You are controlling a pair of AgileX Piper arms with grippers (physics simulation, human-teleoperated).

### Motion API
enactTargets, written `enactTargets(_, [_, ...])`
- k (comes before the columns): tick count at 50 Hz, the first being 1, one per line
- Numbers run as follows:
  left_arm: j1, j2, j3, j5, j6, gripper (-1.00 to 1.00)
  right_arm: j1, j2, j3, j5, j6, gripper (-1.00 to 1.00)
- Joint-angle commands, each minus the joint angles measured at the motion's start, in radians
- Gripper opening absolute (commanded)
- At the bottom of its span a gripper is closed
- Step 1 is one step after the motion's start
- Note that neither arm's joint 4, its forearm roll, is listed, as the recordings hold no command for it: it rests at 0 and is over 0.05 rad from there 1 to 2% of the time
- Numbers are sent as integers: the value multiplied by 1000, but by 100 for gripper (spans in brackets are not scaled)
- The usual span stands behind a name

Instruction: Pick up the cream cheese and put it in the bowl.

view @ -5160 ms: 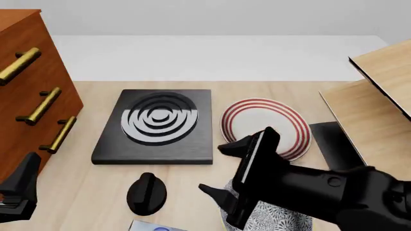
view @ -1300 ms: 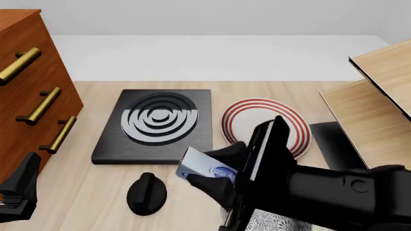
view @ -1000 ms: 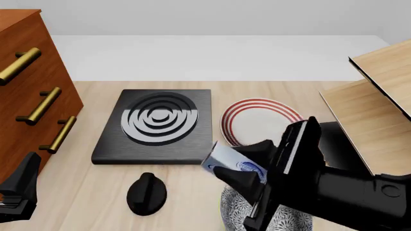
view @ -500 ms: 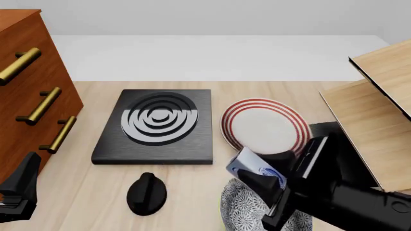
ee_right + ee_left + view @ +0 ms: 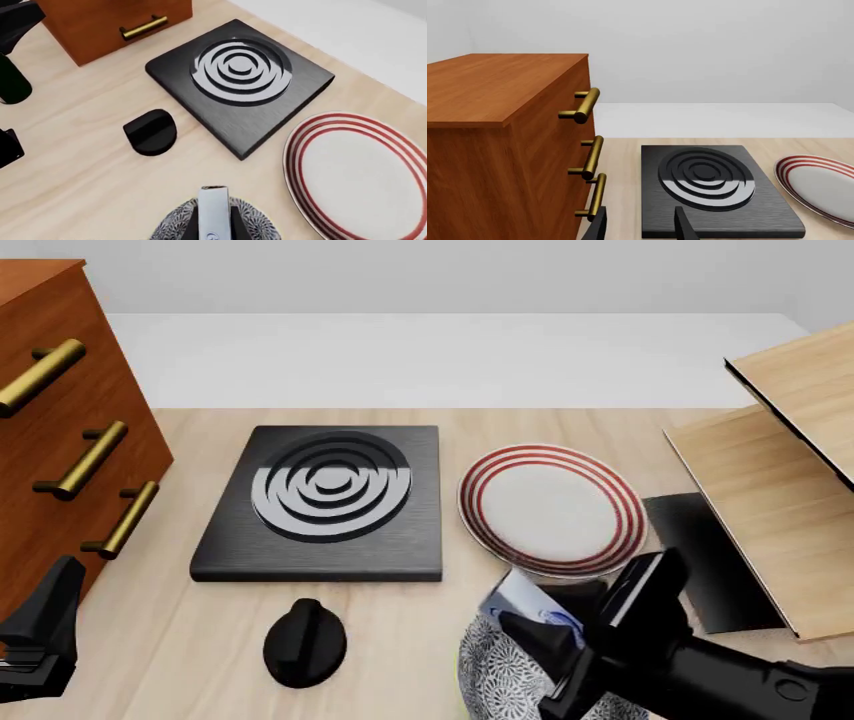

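Note:
The cream cheese (image 5: 525, 598), a small pale silver-blue box with a blue oval logo, is held tilted in my right gripper (image 5: 554, 622), just above the far rim of the bowl (image 5: 497, 677). The bowl is grey-white with dark speckles and sits at the near table edge, partly hidden by my arm. In the right wrist view the box (image 5: 215, 209) stands on edge between the fingers (image 5: 235, 227), over the bowl (image 5: 261, 228). My left gripper (image 5: 34, 640) is open and empty at the near left, beside the cabinet; its fingers (image 5: 684, 227) show apart.
A white plate with red rings (image 5: 554, 505) lies just beyond the bowl. A black stove slab (image 5: 327, 500) is left of it, a black knob (image 5: 304, 640) in front. A wooden drawer cabinet (image 5: 60, 430) stands left, wooden boards (image 5: 781, 480) right.
My right gripper picked the cream cheese up from the near table edge, carried it right and lowered it over the bowl. The left arm has not moved.

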Motion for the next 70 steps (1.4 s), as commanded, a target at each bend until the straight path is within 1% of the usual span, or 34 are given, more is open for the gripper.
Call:
enactTargets(1, [0, 0, 0, 0, 0, 100, -4, 51, 22, -62, 60, -100])
enactTargets(12, [0, 0, 0, 0, 0, 100, -5, 100, 45, -122, 75, -100])
enactTargets(37, [0, 0, 0, 0, 0, 100, -2, 140, 63, -165, 87, -100])
enactTargets(56, [0, 0, 0, 0, 0, 100, -1, 143, 64, -167, 90, -100])
enactTargets(57, [0, 0, 0, 0, 0, 100, -2, 142, 64, -167, 91, 100])
enactTargets(70, [0, 0, 0, 0, 0, 100, 5, 135, 59, -157, 92, 100])
